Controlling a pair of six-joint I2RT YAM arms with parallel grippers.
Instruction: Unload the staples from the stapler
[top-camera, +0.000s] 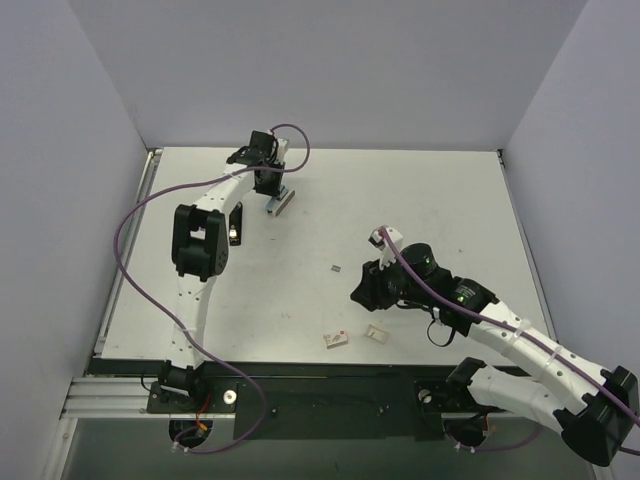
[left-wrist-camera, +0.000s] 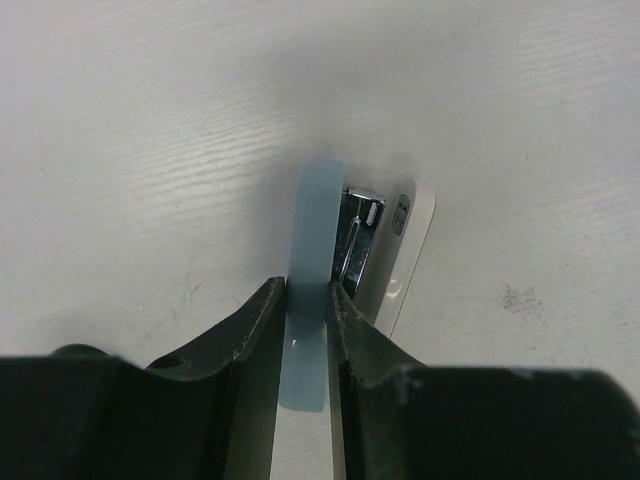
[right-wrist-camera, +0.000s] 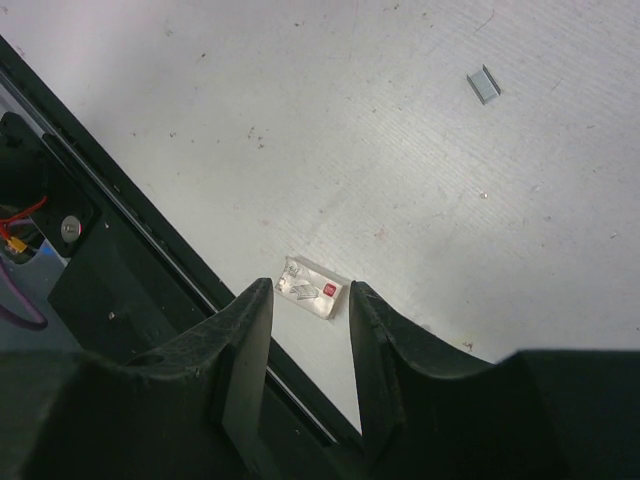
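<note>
The stapler lies at the far left-centre of the table. In the left wrist view its light blue top cover is swung up, away from the metal magazine and the white base. My left gripper is shut on the blue cover; it also shows in the top view. A small strip of staples lies loose mid-table and shows in the right wrist view. My right gripper is open and empty, hovering above the table near the front.
A small white staple box with a red label lies near the table's front edge. A second small white piece lies beside it. The black front rail runs along the near edge. Grey walls enclose the table.
</note>
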